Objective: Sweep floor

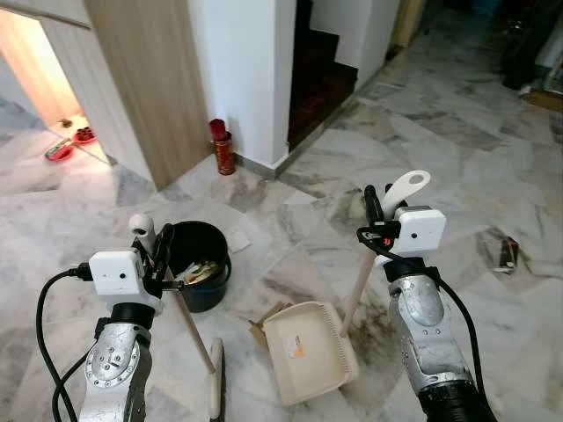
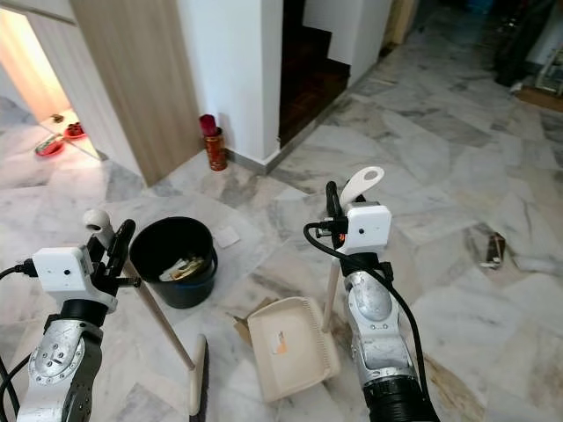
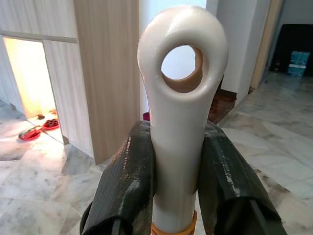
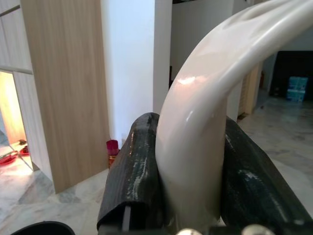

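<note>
Two tools are in hand above one marble floor. One dustpan, cream-coloured, rests on the floor between the arms, its long handle rising to the right end effector, whose two black fingers are clamped tight on the handle's curved white top. One broom leans on the left, its head on the floor beside the dustpan, its wooden stick running up to the left end effector, whose two fingers are closed on the white looped grip. One black bucket with scraps inside stands just behind the broom. One red can stands by the white wall. One piece of paper lies beside the bucket.
</note>
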Motion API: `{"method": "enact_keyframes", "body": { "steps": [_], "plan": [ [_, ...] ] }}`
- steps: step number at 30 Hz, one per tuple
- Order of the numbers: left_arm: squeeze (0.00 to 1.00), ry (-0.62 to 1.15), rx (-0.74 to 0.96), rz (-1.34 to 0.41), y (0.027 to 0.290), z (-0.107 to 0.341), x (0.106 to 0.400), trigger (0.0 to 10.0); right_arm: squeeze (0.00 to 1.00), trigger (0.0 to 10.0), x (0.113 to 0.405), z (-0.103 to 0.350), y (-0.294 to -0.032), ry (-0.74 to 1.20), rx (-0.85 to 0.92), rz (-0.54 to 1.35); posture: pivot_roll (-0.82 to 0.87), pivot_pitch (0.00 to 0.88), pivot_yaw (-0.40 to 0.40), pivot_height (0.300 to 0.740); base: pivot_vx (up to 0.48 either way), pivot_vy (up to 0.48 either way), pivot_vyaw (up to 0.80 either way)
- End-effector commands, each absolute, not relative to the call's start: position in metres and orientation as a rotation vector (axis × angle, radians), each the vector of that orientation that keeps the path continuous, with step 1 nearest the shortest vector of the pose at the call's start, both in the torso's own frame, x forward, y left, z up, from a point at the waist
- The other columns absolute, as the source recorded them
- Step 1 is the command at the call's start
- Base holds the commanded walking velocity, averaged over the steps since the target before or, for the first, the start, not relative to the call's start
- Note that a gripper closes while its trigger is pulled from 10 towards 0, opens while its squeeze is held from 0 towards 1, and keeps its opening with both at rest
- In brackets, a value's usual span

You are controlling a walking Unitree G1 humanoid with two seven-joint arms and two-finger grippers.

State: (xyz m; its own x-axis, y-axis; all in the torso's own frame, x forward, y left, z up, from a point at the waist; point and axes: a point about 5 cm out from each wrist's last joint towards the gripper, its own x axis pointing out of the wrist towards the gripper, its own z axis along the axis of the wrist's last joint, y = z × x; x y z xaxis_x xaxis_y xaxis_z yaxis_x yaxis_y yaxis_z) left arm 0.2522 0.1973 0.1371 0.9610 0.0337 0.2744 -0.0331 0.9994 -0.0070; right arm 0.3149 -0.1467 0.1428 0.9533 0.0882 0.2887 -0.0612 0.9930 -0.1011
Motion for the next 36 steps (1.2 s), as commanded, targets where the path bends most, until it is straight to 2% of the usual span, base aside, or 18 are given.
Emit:
{"method": "enact_keyframes", "body": {
  "steps": [1,5,12,18,22,28,36],
  "plan": [
    [0.00,-0.290,0.024,0.033,0.1981,0.1418,0.2535,10.0,0.00,10.0,0.3170,0.1539,-0.1461,-0.339,-0.082,0.073,0.11,0.083,-0.005,0.740,0.000,0.000,-0.65],
    [0.00,-0.290,0.026,0.034,0.1993,0.1419,0.2534,10.0,0.00,10.0,0.3169,0.1550,-0.1453,-0.349,-0.084,0.076,0.11,0.083,-0.005,0.740,0.000,0.000,-0.72],
    [0.00,-0.288,0.022,0.036,0.1992,0.1414,0.2523,10.0,0.00,10.0,0.3178,0.1550,-0.1432,-0.341,-0.075,0.079,0.12,0.088,-0.008,0.740,0.246,0.000,0.00],
    [0.00,-0.287,0.025,0.031,0.1986,0.1410,0.2529,10.0,0.00,10.0,0.3174,0.1555,-0.1430,-0.353,-0.080,0.084,0.12,0.085,-0.006,0.740,0.246,0.000,-0.68],
    [0.00,-0.289,0.021,0.029,0.1983,0.1416,0.2537,10.0,0.00,10.0,0.3178,0.1557,-0.1426,-0.345,-0.070,0.085,0.12,0.082,-0.006,0.740,0.246,0.000,0.00],
    [0.00,-0.288,0.023,0.027,0.1980,0.1412,0.2533,10.0,0.00,10.0,0.3187,0.1568,-0.1428,-0.353,-0.073,0.085,0.12,0.072,-0.005,0.740,0.248,0.000,-0.78],
    [0.00,-0.290,0.019,0.022,0.1974,0.1413,0.2528,10.0,0.00,10.0,0.3180,0.1585,-0.1432,-0.368,-0.084,0.081,0.12,0.063,-0.005,0.740,0.247,0.000,0.00]
  ]
}}
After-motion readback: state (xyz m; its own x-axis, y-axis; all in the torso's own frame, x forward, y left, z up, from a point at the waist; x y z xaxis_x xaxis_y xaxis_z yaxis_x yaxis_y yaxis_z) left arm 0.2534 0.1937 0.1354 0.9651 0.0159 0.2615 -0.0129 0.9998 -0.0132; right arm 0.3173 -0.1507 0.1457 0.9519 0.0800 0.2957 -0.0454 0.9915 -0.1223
